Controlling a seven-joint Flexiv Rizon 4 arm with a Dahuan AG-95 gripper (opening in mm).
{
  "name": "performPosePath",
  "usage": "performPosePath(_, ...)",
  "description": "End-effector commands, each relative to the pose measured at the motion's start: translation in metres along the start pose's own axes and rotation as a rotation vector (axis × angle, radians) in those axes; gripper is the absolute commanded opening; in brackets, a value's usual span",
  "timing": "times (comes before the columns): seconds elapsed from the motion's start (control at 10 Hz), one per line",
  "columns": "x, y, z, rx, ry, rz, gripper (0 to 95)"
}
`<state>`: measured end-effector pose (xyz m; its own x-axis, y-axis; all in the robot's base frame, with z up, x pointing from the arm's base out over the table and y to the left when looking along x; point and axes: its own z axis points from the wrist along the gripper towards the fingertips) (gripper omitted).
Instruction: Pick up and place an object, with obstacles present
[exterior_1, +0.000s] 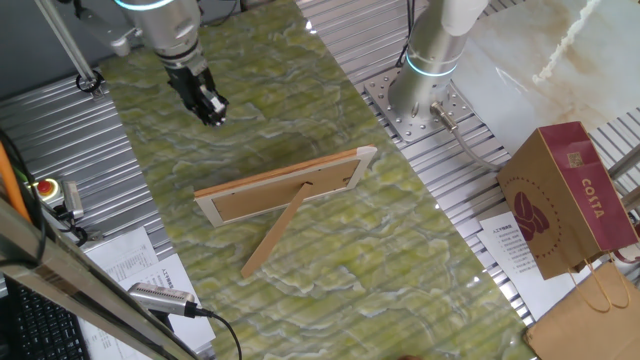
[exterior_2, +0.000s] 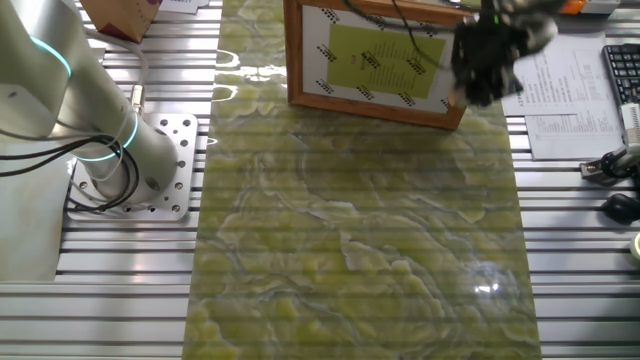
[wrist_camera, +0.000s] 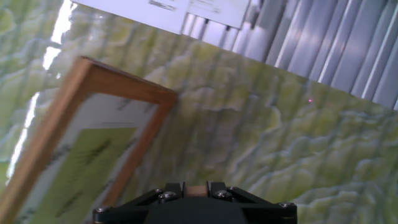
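The wooden picture frame (exterior_1: 285, 188) stands on the green marbled mat (exterior_1: 330, 270), back showing, held up by its long flat prop leg (exterior_1: 275, 235). The other fixed view shows its front with a yellow-green print (exterior_2: 375, 60). The hand view has its corner at lower left (wrist_camera: 87, 143). My gripper (exterior_1: 212, 106) hangs in the air behind the frame, above the mat's far part. It is blurred in the other fixed view (exterior_2: 485, 60). In the hand view the jaws (wrist_camera: 196, 188) stand close together with a small brown piece (wrist_camera: 196, 190) between them.
The arm's base (exterior_1: 425, 95) is bolted to the slatted table right of the mat. A brown paper bag (exterior_1: 570, 190) stands at the far right. Papers (exterior_1: 135, 262), a silver camera (exterior_1: 160, 297) and a red button (exterior_1: 45, 187) lie left of the mat.
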<state>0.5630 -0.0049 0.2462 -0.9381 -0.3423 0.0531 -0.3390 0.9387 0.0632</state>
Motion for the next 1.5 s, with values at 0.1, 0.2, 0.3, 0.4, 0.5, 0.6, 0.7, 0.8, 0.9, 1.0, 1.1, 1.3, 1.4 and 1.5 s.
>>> performPosePath(0.1,0.002,-0.0114,0.0059,0.004,-0.006,0.049,0.0)
performPosePath(0.2,0.0023,-0.0185,0.0098,0.011,-0.001,0.082,0.0)
performPosePath(0.3,0.0028,-0.0211,0.0113,0.017,0.005,0.101,0.0)
performPosePath(0.4,0.0023,-0.0212,0.0109,0.038,0.022,0.124,0.0)
performPosePath(0.5,0.0029,-0.021,0.0114,0.042,0.023,0.153,0.0)
performPosePath(0.6,0.0037,-0.0209,0.0119,0.043,0.022,0.166,0.0)
performPosePath(0.7,0.004,-0.0207,0.0123,0.043,0.013,0.177,0.0)
performPosePath(0.8,0.0034,-0.0205,0.0122,0.043,0.0,0.185,0.0)
performPosePath(0.9,0.0034,-0.0205,0.0122,0.044,-0.022,0.192,0.0)
performPosePath(1.0,0.0034,-0.0205,0.0122,0.045,-0.025,0.232,0.0)
performPosePath(1.1,0.0034,-0.0205,0.0122,0.046,-0.027,0.258,0.0)
performPosePath(1.3,0.0034,-0.0205,0.0122,0.062,-0.023,0.293,0.0)
performPosePath(1.4,0.0034,-0.0205,0.0122,0.058,-0.022,0.248,0.0)
performPosePath(1.5,0.0034,-0.0205,0.0122,0.053,-0.051,0.223,0.0)
